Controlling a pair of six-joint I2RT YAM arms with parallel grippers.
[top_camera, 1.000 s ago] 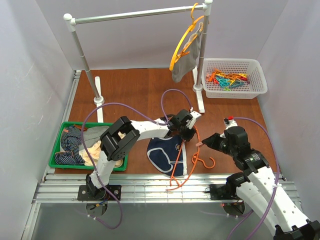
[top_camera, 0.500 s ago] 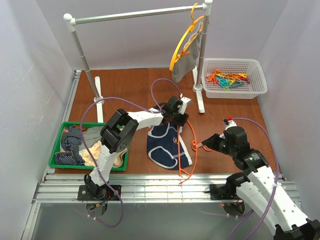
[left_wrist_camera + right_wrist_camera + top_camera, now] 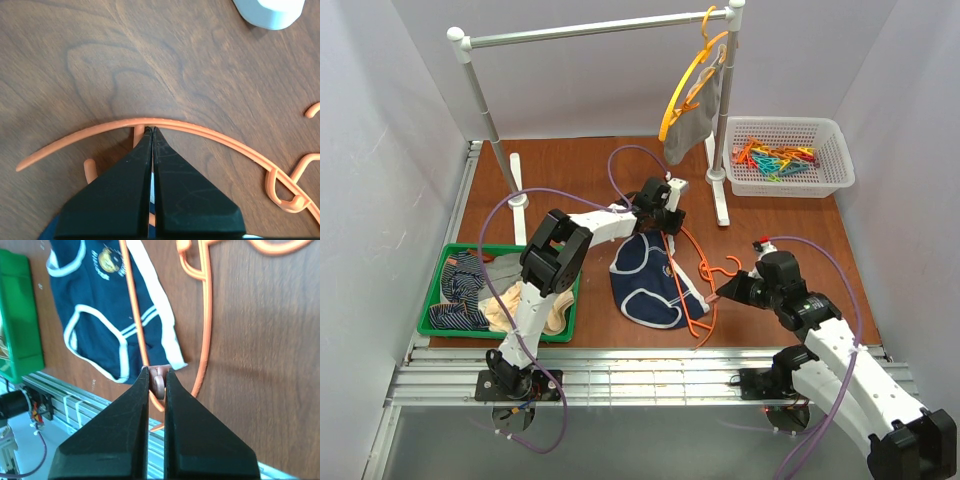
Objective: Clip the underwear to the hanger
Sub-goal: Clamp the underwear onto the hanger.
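The navy underwear point(image 3: 642, 275) lies spread on the brown table, its white-piped edge also showing in the right wrist view point(image 3: 100, 315). The thin red-orange hanger point(image 3: 697, 278) lies across its right side, hook toward the right. My left gripper point(image 3: 663, 222) is shut at the underwear's far edge; a sliver of blue and white cloth sits between its fingers point(image 3: 125, 190), and the hanger's curved bar point(image 3: 210, 131) touches the tips. My right gripper point(image 3: 718, 295) is shut on a small pinkish-brown clip point(image 3: 159, 382) just above the hanger's near bar point(image 3: 204, 330).
A clothes rack point(image 3: 590, 28) spans the back, with a yellow-orange hanger bearing grey underwear point(image 3: 688, 105). Its white foot point(image 3: 718, 195) stands just beyond the left gripper. A white basket of clips point(image 3: 785, 155) sits back right. A green tray of clothes point(image 3: 440, 290) sits front left.
The left gripper has pulled away from the arm bases and to the left, dragging the underwear and hanger with it. The right gripper has shifted only slightly, still holding the clip.
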